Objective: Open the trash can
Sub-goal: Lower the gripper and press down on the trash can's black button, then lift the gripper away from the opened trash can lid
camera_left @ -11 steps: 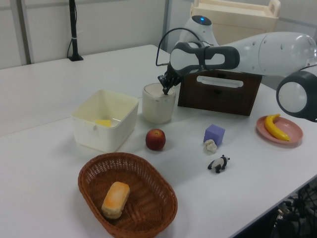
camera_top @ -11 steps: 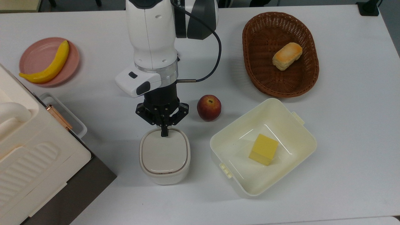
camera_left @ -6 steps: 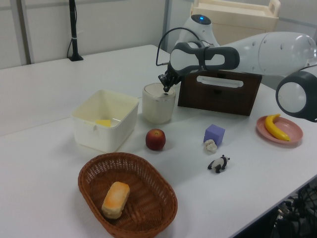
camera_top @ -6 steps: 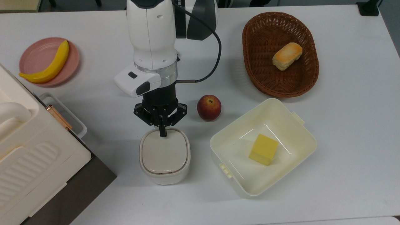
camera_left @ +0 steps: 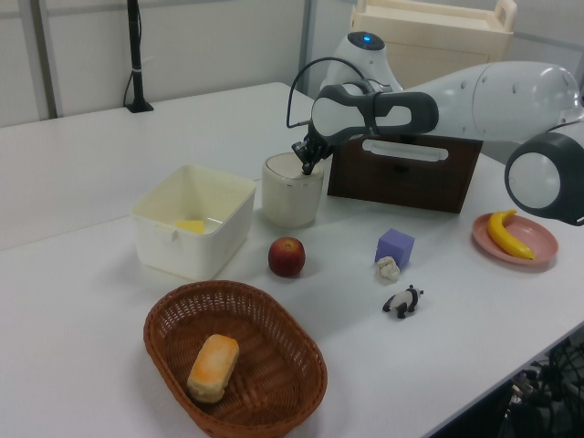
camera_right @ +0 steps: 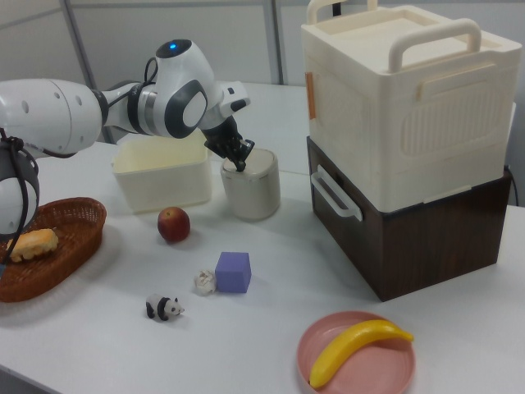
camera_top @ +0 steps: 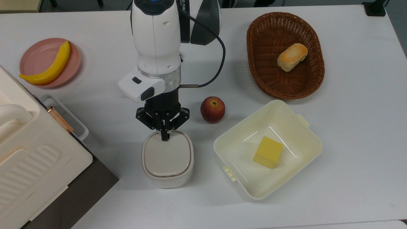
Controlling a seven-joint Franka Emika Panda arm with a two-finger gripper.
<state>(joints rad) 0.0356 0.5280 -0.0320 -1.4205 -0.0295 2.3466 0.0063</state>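
Pressing fingers together, the black gripper (camera_top: 164,137) touches the rounded white trash can (camera_top: 167,159) at its smooth flat lid.

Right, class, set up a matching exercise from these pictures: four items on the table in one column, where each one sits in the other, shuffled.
Things:
1. banana
2. bread roll
3. yellow block
4. gripper

Places:
A. in the cream tub
B. over the trash can lid's edge
C. on the pink plate
D. in the wicker basket

Pairs: 1-C, 2-D, 3-A, 4-B
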